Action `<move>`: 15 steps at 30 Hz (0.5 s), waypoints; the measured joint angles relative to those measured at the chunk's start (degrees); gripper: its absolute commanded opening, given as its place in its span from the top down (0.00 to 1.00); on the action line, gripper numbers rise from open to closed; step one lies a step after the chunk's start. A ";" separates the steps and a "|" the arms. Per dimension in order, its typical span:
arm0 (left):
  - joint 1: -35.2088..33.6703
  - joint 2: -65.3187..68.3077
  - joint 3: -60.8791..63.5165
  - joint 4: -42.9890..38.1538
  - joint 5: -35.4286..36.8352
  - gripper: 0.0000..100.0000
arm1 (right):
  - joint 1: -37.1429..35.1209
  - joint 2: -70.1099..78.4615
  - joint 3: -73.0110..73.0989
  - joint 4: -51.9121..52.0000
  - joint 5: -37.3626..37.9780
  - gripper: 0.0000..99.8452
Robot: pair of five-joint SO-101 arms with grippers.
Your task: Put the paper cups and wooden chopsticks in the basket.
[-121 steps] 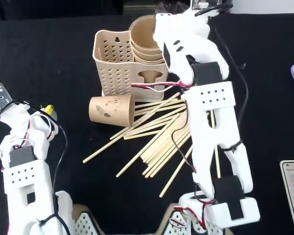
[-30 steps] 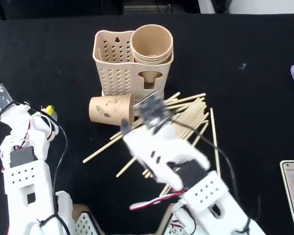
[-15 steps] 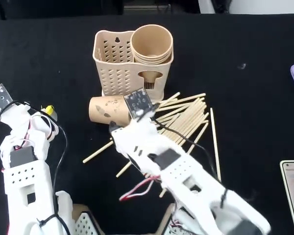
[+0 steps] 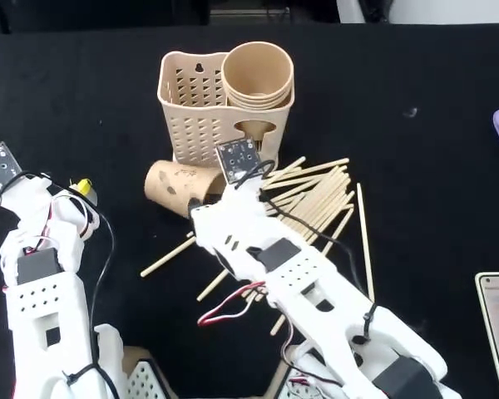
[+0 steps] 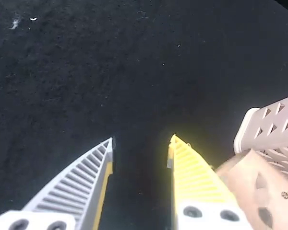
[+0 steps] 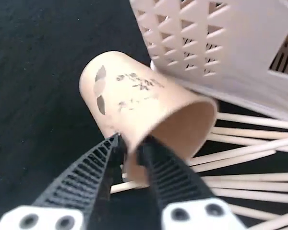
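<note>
Grip check: right claw [image 6: 130, 142] has its 2 fingers drawn nearly together on the rim of the paper cup [image 6: 139, 98], with 1 finger on the outer wall and the other at the mouth, so it reads as a pinch on the cup wall. The cup lies on its side on the table [image 4: 416, 166], mouth toward the claw and base pointing away. The basket [image 4: 191, 108] stands just beyond the cup as seen from the claw; whether they touch I cannot tell. 1 of its compartments holds the nested cups [image 4: 258, 71]. The chopsticks [image 4: 312, 195] lie fanned out beneath the right arm and past the cup's mouth. The left claw [image 5: 141, 141] hangs spread over bare table, pinching nothing, with the basket corner ahead of its yellow finger. Handling judgement: the cup is very light and thin-walled, and it dents under a hard squeeze. The rolled rim is the stiffest part, so a hold there with 1 finger inside suits it. Keep the squeeze gentle, as the cup may swing about the pinch point when lifted.
</note>
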 measured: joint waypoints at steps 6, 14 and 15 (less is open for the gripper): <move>0.00 0.00 0.00 0.00 0.00 0.81 | 0.18 -5.36 0.00 3.08 3.25 0.99; 0.00 0.00 0.00 0.00 0.00 0.81 | 0.35 -28.13 -0.44 21.45 12.66 0.99; 0.00 0.00 0.00 0.00 0.00 0.81 | 0.35 -31.47 -1.14 24.53 15.03 0.99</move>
